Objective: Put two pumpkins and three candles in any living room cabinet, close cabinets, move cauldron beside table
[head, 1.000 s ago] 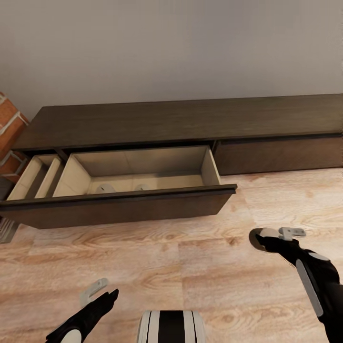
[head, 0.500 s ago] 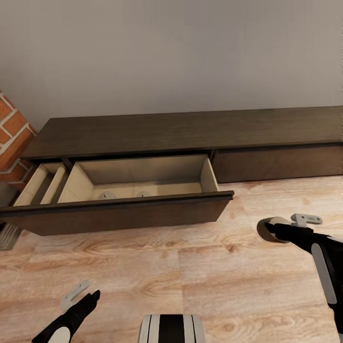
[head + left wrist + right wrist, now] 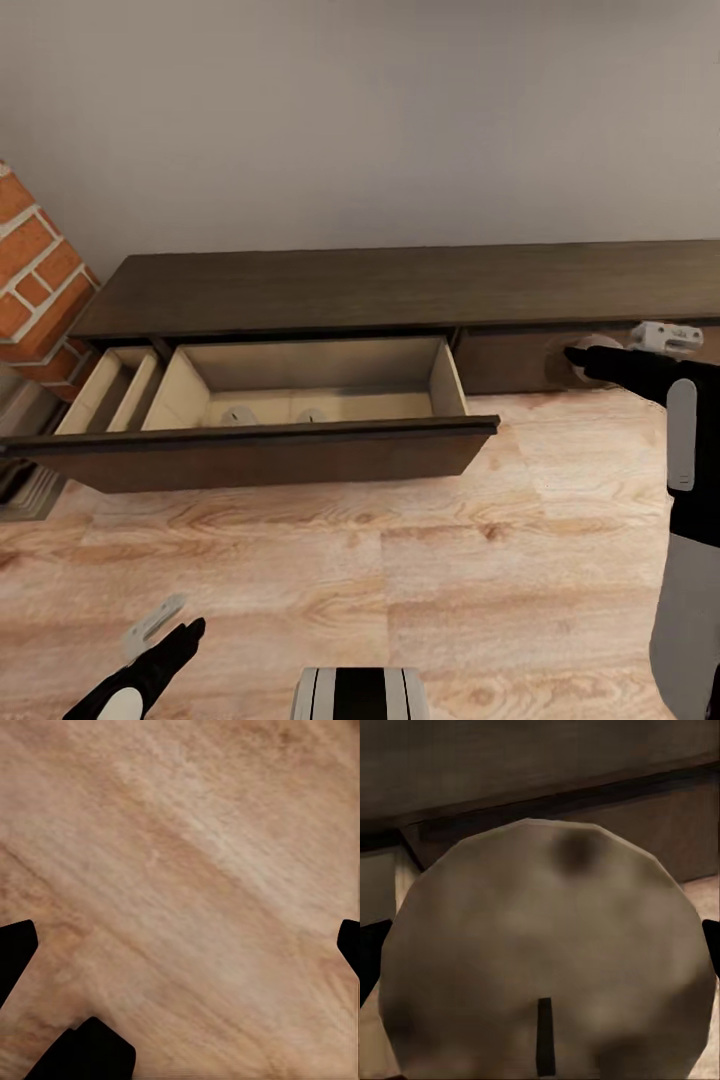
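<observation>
The cabinet (image 3: pixel 400 290) is a long, low dark-brown wooden unit standing against the far wall. Its wide middle drawer (image 3: pixel 300 400) is pulled out toward the near side, showing a pale wood interior, and a narrower drawer at the left end (image 3: pixel 105 390) is also open. The drawer front to the right (image 3: pixel 510 360) is shut flush. Two candles (image 3: pixel 240 415) (image 3: pixel 312 414) lie on the floor of the middle drawer near its front wall, side by side but apart, mostly hidden behind that wall. A third candle (image 3: pixel 547 960), a stubby grey-olive cylinder with a small dark wick, is gripped in the right pincer (image 3: pixel 580 358), held above the floor in front of the shut right drawer front
</observation>
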